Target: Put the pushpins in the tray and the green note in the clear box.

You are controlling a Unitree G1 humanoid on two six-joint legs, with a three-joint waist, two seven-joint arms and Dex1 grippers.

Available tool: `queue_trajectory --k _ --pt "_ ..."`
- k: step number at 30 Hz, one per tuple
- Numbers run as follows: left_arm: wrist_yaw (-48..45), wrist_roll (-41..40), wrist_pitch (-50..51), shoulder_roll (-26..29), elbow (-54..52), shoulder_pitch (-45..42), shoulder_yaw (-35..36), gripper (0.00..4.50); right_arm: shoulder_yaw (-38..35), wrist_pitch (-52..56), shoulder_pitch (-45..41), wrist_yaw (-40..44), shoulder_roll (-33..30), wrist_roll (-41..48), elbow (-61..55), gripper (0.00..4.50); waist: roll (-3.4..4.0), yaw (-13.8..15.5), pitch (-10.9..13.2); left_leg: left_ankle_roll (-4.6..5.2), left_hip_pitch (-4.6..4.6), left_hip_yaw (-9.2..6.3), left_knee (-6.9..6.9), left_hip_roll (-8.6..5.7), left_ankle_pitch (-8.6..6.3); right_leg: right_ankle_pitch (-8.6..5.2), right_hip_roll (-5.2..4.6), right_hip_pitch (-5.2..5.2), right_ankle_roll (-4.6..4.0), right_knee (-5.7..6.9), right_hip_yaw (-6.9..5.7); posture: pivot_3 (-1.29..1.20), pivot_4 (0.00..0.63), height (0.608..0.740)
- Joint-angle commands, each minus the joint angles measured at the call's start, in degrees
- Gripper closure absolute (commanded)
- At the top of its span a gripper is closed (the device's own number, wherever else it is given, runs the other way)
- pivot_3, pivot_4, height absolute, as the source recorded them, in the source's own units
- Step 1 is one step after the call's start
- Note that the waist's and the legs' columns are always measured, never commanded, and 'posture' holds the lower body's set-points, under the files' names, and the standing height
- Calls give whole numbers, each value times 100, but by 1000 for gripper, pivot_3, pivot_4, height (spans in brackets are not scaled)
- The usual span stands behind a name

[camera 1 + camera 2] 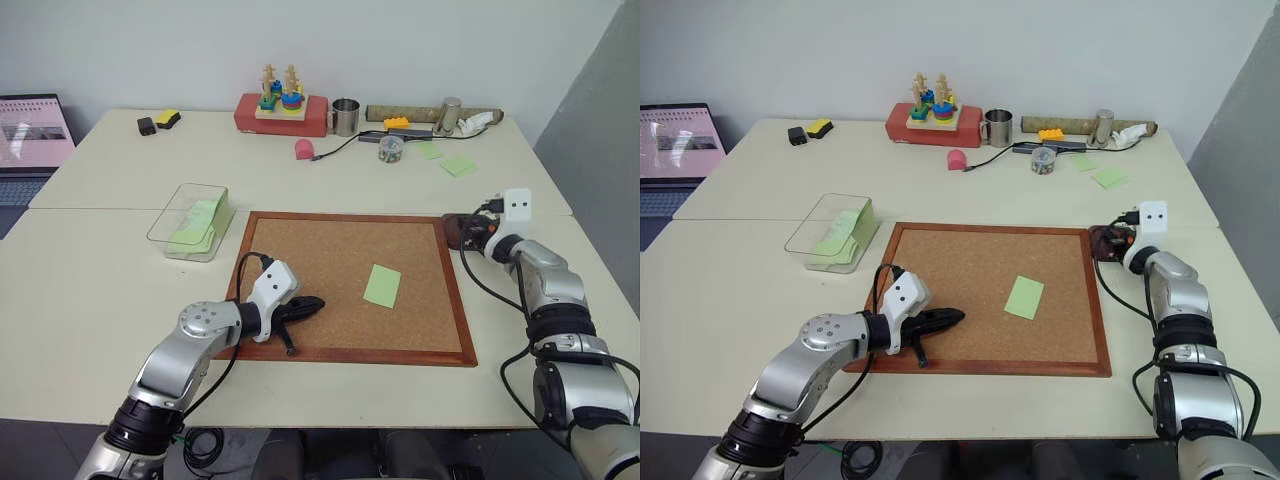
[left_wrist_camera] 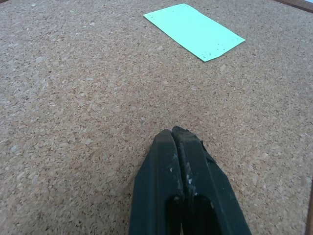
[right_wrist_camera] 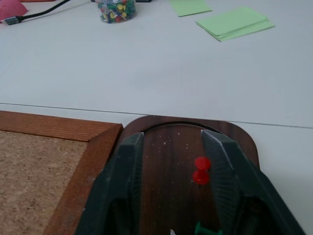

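Layout as I logged it from my station: corkboard [image 1: 330, 260] lay at the middle of the near table. One note [image 1: 382, 285] lay on the board, right of its centre. The box [image 1: 190, 220] stood just off the board's far left corner, with notes inside. The tray [image 3: 186, 147] sat just off the board's far right corner, touching the frame or nearly so; I counted at least two pushpins in it. Beyond the tray lay a pile of notes [image 3: 234, 22] and a jar of pins [image 3: 116, 10].
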Motion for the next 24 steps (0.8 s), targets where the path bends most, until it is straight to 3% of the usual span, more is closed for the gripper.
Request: queue_trajectory --k 1,10,24 --pt "28 33 152 31 -25 98 -45 4500 -157 -194 -193 78 -136 60 -43 1767 0 -4 0 0 0 0 0 0 0 0 0 0 0 0 0 0 150 740" --pt "-27 60 147 -7 67 -7 -77 4500 -204 -157 -141 239 -179 106 -198 5 0 -17 0 0 0 -1 0 1 0 0 0 0 0 0 0 0 150 740" --pt "-54 85 94 -26 146 -56 -91 4500 -237 418 220 458 261 570 -1002 5 0 -1 0 0 -1 -2 1 0 0 0 0 0 0 2 -1 0 150 740"
